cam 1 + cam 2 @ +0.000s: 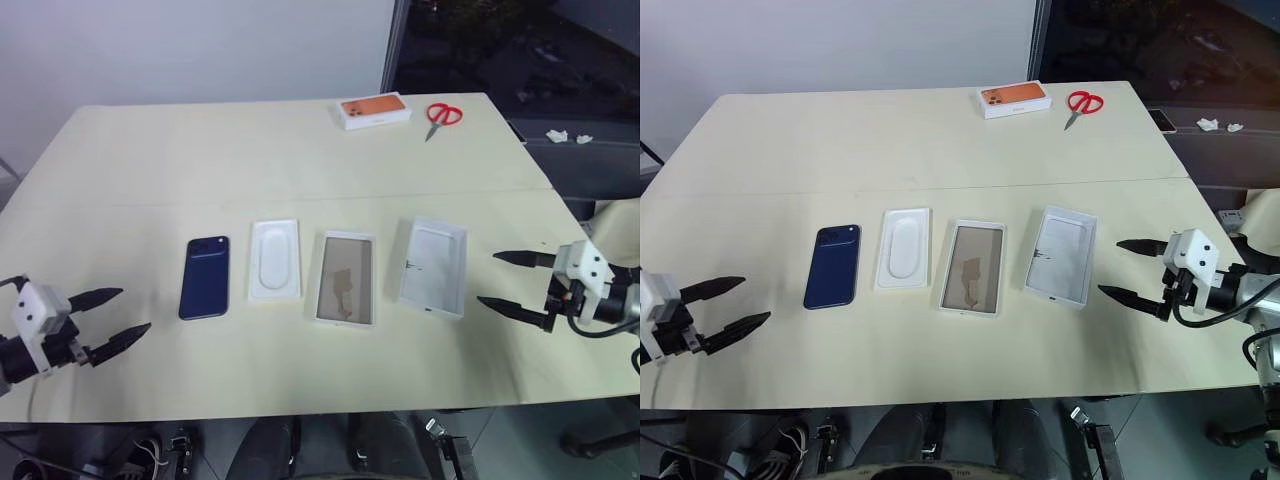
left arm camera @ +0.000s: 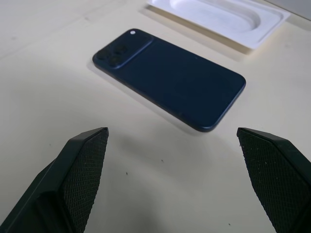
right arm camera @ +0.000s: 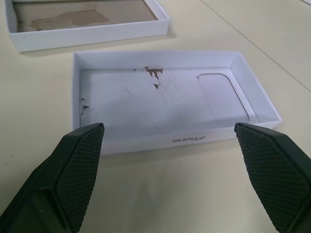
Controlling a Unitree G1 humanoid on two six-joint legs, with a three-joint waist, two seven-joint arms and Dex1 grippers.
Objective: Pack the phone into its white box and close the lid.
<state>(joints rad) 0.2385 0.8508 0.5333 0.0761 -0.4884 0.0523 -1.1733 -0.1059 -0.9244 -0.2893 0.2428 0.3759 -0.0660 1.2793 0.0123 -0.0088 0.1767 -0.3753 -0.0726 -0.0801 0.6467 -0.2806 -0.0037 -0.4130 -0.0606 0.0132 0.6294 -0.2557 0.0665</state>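
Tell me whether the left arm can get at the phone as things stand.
Probably yes. The phone lies flat on the table, apart from the white insert beside it, and the left gripper hangs open facing it with only bare tabletop between.

Bare table [image 1: 150, 170] left of the phone [image 1: 205, 277], white insert [image 1: 274, 261] close on its right, near edge unobstructed

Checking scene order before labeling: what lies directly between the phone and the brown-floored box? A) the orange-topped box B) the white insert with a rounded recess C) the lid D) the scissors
B: the insert sits between the phone and the box; the lid lies on the box's other side, open side up.
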